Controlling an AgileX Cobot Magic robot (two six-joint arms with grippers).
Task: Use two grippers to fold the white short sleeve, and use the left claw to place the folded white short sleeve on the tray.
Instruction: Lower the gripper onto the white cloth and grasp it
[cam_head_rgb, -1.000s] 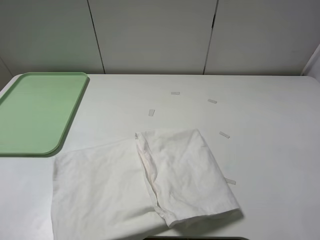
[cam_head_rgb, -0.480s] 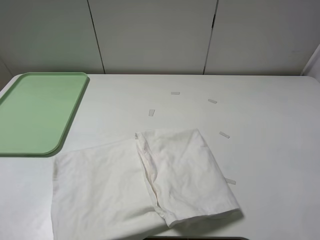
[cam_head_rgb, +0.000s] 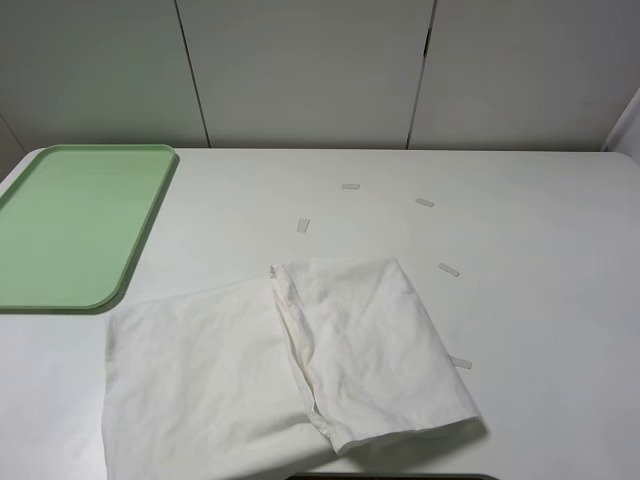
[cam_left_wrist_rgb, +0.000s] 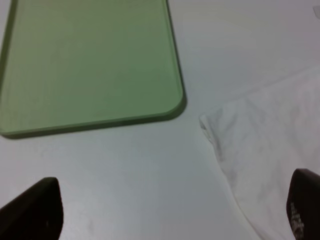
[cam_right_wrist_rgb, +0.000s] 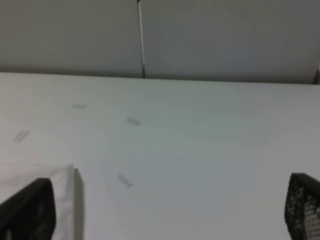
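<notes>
Left claw (cam_left_wrist_rgb: 167, 215) and right gripper (cam_right_wrist_rgb: 165, 210) spread wide, gripping nothing. White short sleeve (cam_head_rgb: 290, 360) partly folded, lying near bare green tray (cam_head_rgb: 75, 225); remaining folds and tray placement outstanding.

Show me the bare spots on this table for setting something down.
Free: the whole tray; the table right of the tape strips; the band between tray and strips. Crowded: front centre, covered by the white short sleeve.

White table (cam_head_rgb: 560, 240), tray (cam_head_rgb: 70, 220), white short sleeve (cam_head_rgb: 250, 370), tape strips (cam_head_rgb: 448, 269)
</notes>
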